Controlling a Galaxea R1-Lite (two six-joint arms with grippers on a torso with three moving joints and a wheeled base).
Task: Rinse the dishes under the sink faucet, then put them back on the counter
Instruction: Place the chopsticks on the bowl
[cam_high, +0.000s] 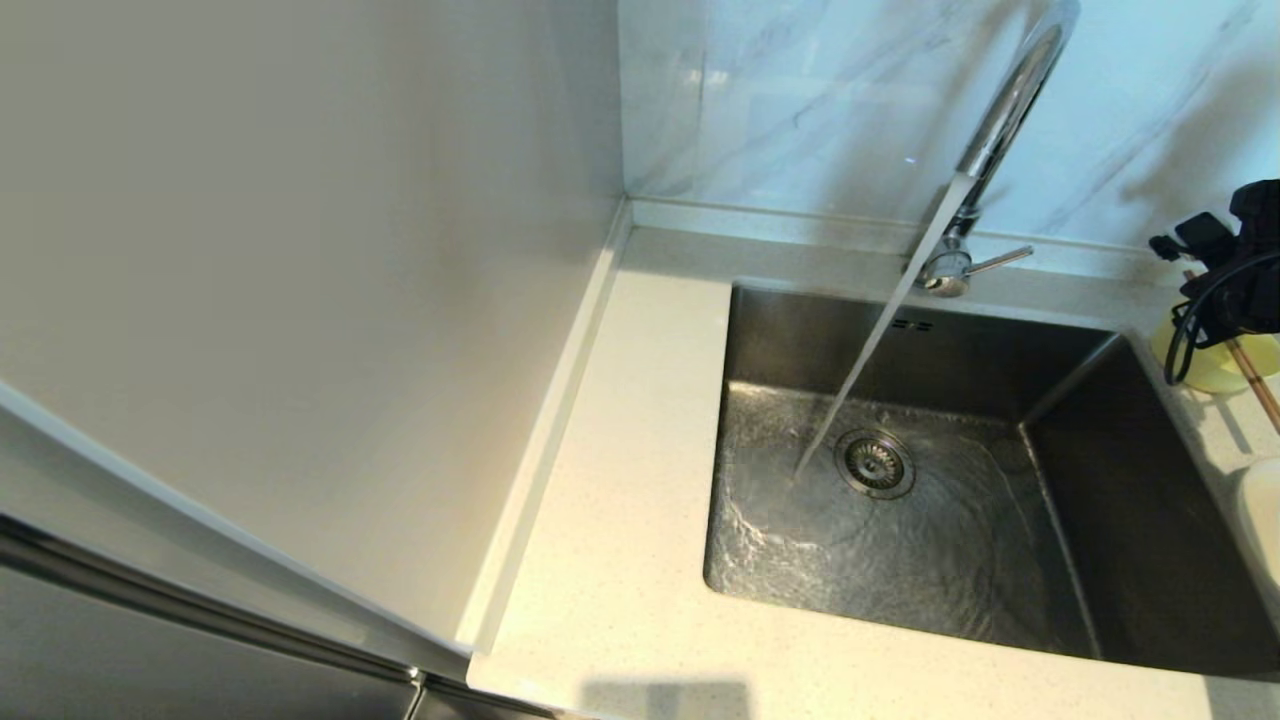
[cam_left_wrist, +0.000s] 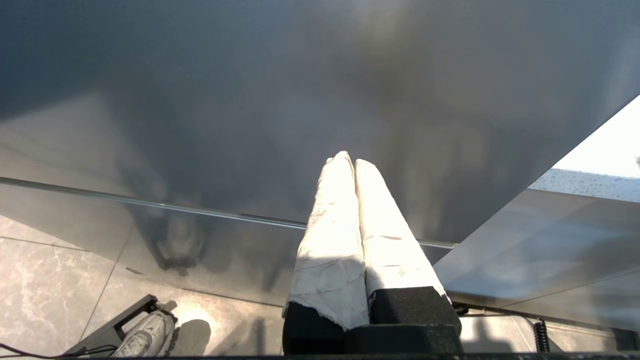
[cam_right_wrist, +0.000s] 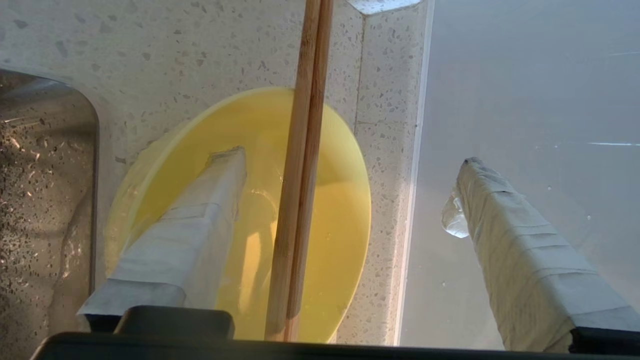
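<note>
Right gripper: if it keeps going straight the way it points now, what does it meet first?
Probably the yellow bowl: the open right gripper hangs over it, one finger inside its rim beside the chopsticks. Depth is unclear.

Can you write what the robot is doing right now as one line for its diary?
faucet: running into sink | right gripper: open over bowl, chopsticks across it | left gripper: shut, parked

The faucet (cam_high: 1003, 120) spout runs off the head view's top. The right arm covers part of the bowl (cam_high: 1222, 368). The plate (cam_high: 1262, 520) and chopsticks (cam_high: 1258, 385) are cropped at the edge.
</note>
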